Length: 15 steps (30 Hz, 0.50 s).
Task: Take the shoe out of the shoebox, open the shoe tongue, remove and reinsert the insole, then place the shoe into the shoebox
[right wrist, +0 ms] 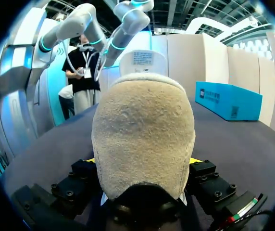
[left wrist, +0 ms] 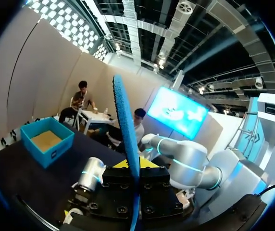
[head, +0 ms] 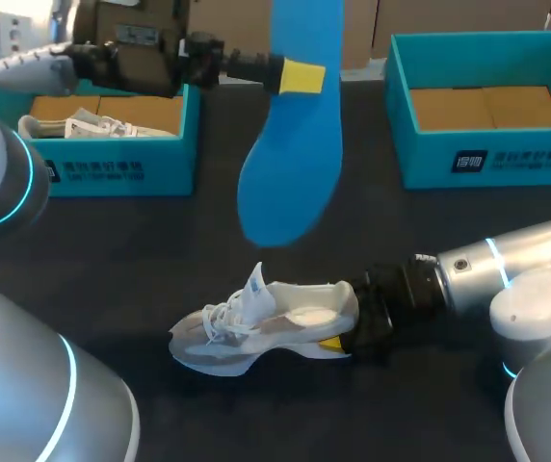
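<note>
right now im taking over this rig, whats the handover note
Left pincer: shut on the blue insole, held in the air above the table.
Right pincer: shut on the heel of the shoe, which sits on the table.
Right shoebox holds no shoe; left shoebox holds a second shoe.
Done: shoe out, tongue up, insole out.
Left: reinsert insole, box the shoe.
</note>
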Motion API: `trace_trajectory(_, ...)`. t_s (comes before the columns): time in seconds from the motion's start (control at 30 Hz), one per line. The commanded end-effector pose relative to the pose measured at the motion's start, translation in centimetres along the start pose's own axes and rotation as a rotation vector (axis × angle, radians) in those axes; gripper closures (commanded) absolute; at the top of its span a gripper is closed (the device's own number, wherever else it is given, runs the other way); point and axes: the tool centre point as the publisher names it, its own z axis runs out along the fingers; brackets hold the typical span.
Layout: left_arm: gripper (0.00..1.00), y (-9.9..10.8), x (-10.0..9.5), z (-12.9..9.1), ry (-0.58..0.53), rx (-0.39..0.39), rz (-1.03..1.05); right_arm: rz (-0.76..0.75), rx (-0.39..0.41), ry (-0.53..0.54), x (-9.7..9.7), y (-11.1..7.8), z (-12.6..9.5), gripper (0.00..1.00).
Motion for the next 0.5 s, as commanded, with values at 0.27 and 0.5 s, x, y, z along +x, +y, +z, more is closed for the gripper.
trace_trajectory(0.27,1.00,-1.4,0.1,-2.0,-0.009,0.044,0.011,0.000,0.004,-0.001,0.2,-0.1,0.3,1.00)
trace_trajectory(0.5,1.00,-2.1,0.2,-3.1,0.011,0.043,0.000,0.000,0.004,-0.001,0.2,-0.1,0.3,1.00)
